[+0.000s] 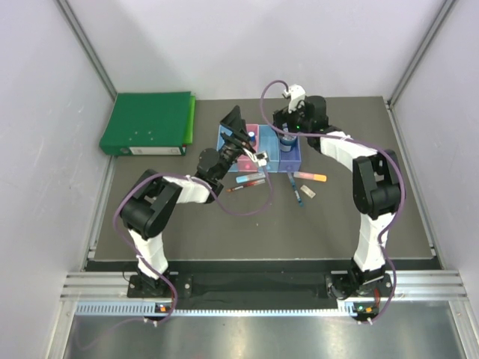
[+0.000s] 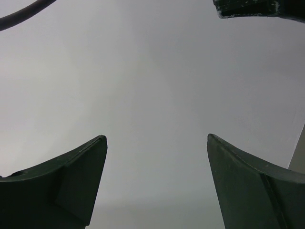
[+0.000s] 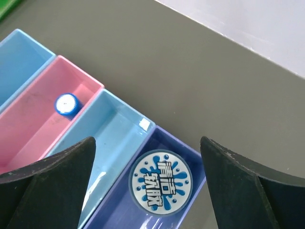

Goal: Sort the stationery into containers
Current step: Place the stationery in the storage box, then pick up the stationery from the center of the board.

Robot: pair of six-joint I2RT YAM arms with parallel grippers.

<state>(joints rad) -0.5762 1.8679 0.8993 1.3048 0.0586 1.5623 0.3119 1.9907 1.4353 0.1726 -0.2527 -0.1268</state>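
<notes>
Left end of the containers [image 1: 288, 163] hidden behind the raised left gripper [image 2: 157, 138], tilted up at bare wall [image 2: 152, 71], fingers spread, empty. Inside the pink bin [image 3: 43, 119], a small blue-white bottle [image 3: 66, 103]. Inside the purple bin [image 3: 190, 157], a round blue tub [image 3: 161, 181], directly beneath the tilted right gripper [image 3: 147, 138], fingers spread. Pens [image 1: 251, 179] just in front of the containers, details unclear.

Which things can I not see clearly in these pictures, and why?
- Left wrist view: only blank wall beyond the open left gripper; no work area.
- Right wrist view: the purple bin has its near end cut off by the bottom edge and the right gripper.
- Top view: the bins lie partly under both grippers; contents partly hidden.
- Top view: pale block too small to identify.
</notes>
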